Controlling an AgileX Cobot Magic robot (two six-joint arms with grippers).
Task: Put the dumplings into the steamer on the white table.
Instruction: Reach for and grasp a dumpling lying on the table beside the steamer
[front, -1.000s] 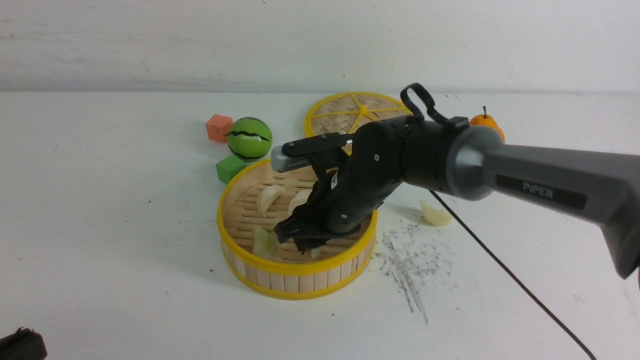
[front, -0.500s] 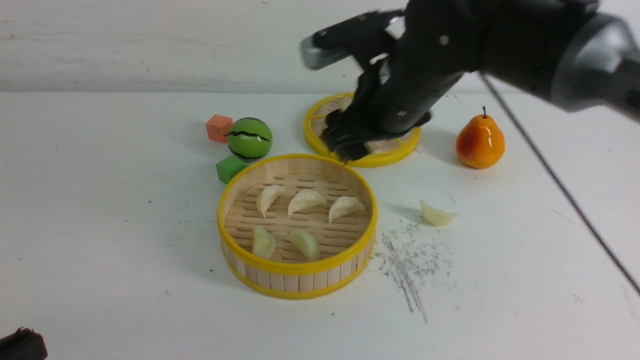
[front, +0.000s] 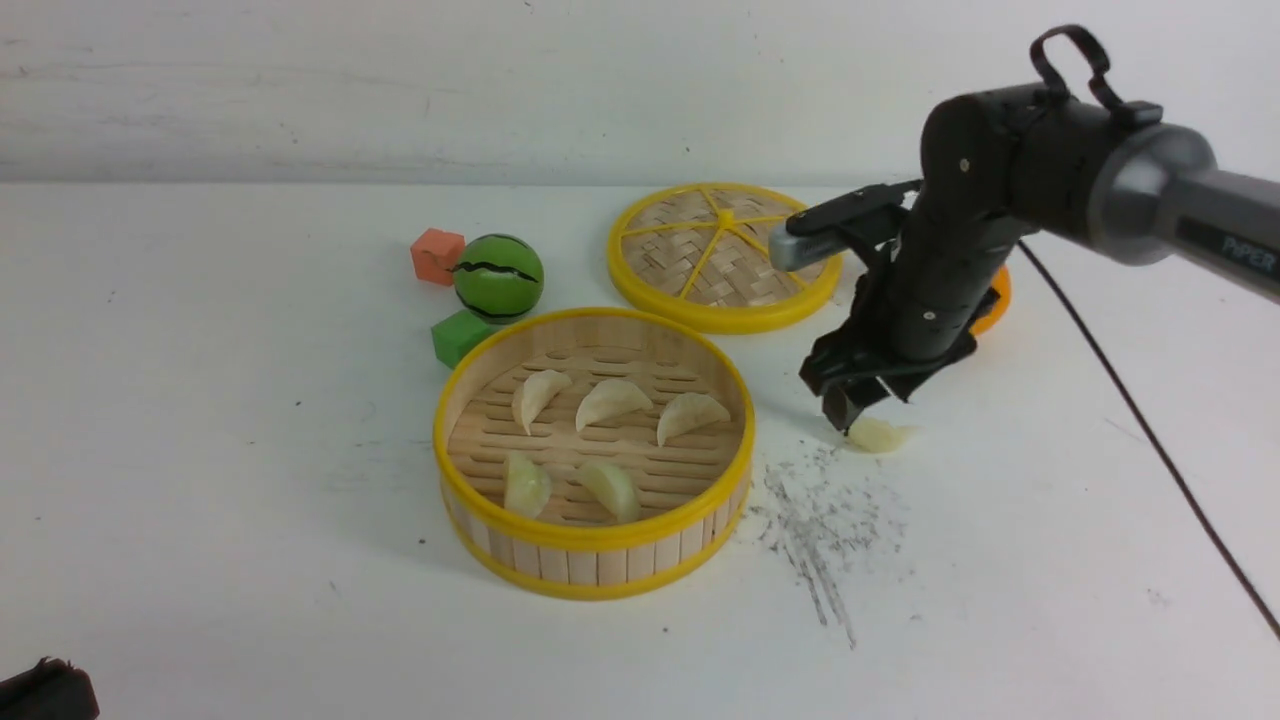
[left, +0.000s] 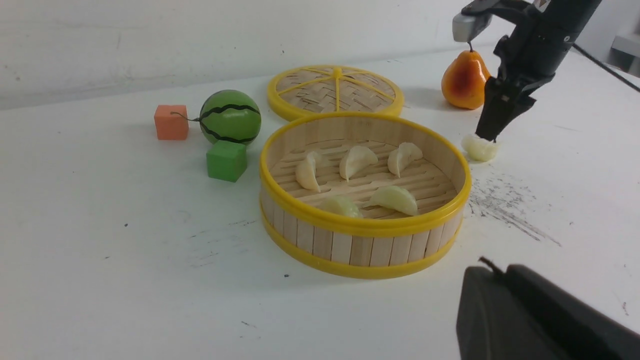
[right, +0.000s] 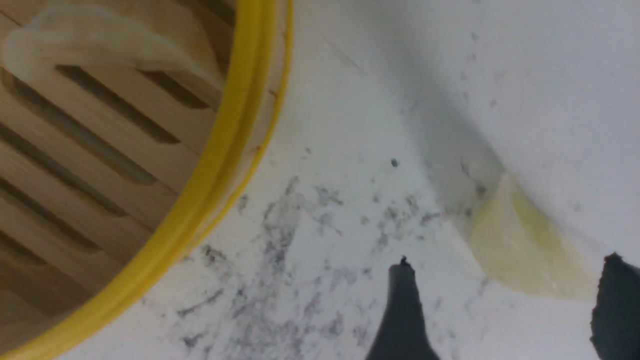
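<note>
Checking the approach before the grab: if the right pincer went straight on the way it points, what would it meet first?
Most likely the loose dumpling on the white table, lying just below the open right pincer, roughly between its tips; exact depth is unclear.

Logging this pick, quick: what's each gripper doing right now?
Left gripper: barely in view; cannot be told.
Right gripper: open, straddling the loose dumpling, holding nothing.

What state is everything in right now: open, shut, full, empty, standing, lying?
Steamer: uncovered, holding five dumplings.
Lid: off, lying flat on the white table.
Sixth dumpling: outside the steamer, on the table.
Right gripper: open, tips at the sixth dumpling.
Pear: upright.
</note>
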